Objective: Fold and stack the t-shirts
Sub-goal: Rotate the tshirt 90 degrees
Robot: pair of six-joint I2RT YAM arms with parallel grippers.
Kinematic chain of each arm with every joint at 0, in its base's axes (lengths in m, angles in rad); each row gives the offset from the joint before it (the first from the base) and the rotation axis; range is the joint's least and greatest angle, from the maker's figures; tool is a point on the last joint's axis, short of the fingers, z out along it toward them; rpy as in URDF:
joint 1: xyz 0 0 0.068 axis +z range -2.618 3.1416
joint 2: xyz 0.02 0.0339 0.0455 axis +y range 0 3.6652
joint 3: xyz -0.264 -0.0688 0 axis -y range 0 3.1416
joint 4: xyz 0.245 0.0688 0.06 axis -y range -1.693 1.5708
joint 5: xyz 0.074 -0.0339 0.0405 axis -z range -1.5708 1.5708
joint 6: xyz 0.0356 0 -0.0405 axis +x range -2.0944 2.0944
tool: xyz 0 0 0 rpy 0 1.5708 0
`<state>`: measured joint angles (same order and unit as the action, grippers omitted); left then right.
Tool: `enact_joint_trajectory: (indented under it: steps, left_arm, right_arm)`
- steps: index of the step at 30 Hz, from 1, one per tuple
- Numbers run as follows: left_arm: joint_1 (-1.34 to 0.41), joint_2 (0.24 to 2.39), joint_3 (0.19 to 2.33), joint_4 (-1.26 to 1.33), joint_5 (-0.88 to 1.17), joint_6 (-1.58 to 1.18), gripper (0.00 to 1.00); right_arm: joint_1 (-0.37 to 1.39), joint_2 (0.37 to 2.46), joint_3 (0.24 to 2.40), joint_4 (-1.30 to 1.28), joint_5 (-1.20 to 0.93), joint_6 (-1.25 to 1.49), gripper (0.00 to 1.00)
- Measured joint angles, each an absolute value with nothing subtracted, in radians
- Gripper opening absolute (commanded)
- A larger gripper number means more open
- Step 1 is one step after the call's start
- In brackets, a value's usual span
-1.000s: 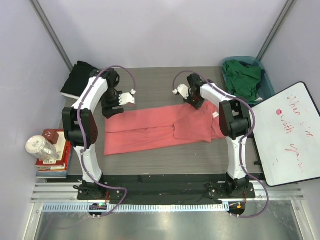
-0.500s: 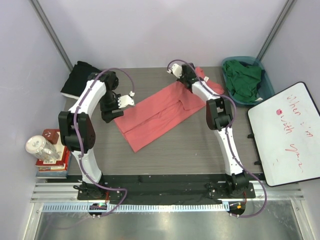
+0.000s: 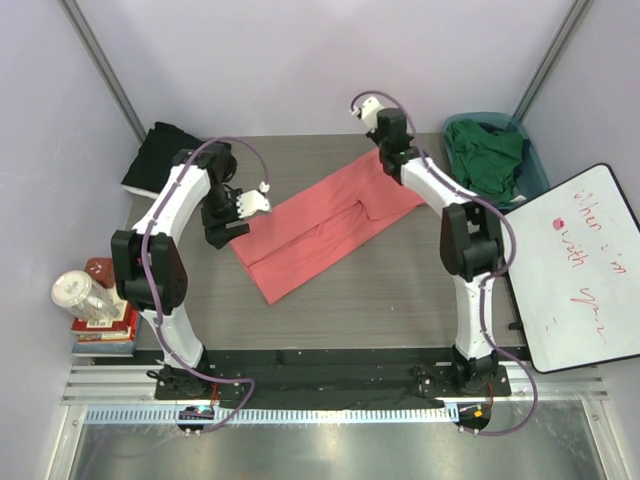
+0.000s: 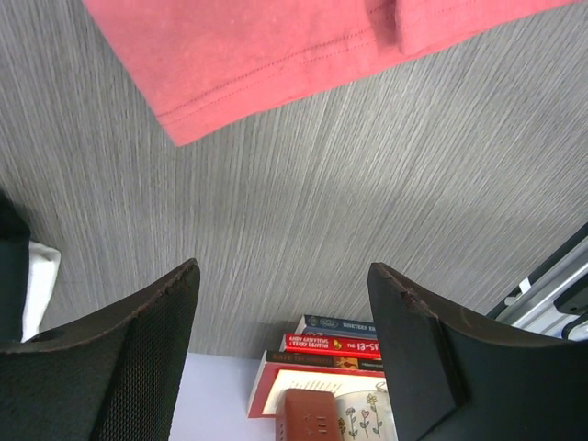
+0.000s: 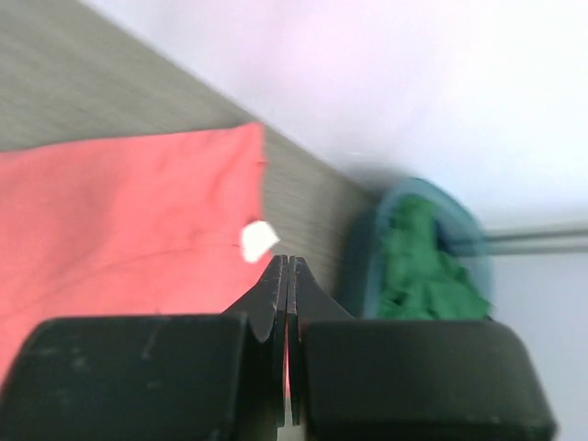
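Jaws: left gripper point(image 4: 283, 274) gaped empty, right gripper point(image 5: 288, 268) sat shut near the far edge. Coral-pink shirt point(image 3: 320, 225) lay partly folded. Folding next likely needed fresh hem grips.

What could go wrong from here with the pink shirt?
The shirt lies slanted and creased in the middle, so a fold now would likely come out crooked. The left gripper is open and holds nothing; if the shut right gripper pulls alone, the shirt may just slide. Its far corner is near the basket and could snag.
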<state>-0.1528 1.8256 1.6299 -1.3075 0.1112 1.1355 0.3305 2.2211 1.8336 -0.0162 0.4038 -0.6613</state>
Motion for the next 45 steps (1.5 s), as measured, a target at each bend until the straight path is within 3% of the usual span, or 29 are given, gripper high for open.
enact_joint_trajectory:
  steps: [6, 14, 17, 18, 21, 35, 45]
  left_arm:
    - [-0.172, 1.826, 1.622, -1.298, 0.117, 1.127, 0.74]
    - [-0.183, 1.824, 1.591, -1.259, 0.125, 1.125, 0.7]
    - [-0.183, 1.84, 1.565, -1.222, 0.126, 1.121, 0.51]
    - [-0.183, 1.851, 1.565, -1.208, 0.128, 1.12, 0.31]
    - [-0.184, 1.905, 1.567, -1.149, 0.134, 1.105, 0.0]
    - [-0.244, 2.12, 1.615, -1.033, 0.179, 1.076, 0.0]
    - [-0.311, 2.094, 1.556, -1.014, 0.099, 1.128, 0.0]
  right_arm:
    - [0.29, 2.093, 1.779, -0.078, 0.406, -0.652, 0.01]
    - [0.244, 2.293, 1.808, -0.21, 0.406, -0.653, 0.01]
    - [0.242, 2.334, 1.828, -0.25, 0.397, -0.647, 0.01]
    - [0.243, 2.334, 1.831, -0.257, 0.395, -0.645, 0.01]
    - [0.245, 2.334, 1.846, -0.253, 0.387, -0.633, 0.01]
    - [0.247, 2.267, 1.839, -0.271, 0.366, -0.597, 0.01]
    - [0.247, 2.205, 1.893, -0.329, 0.273, -0.59, 0.01]
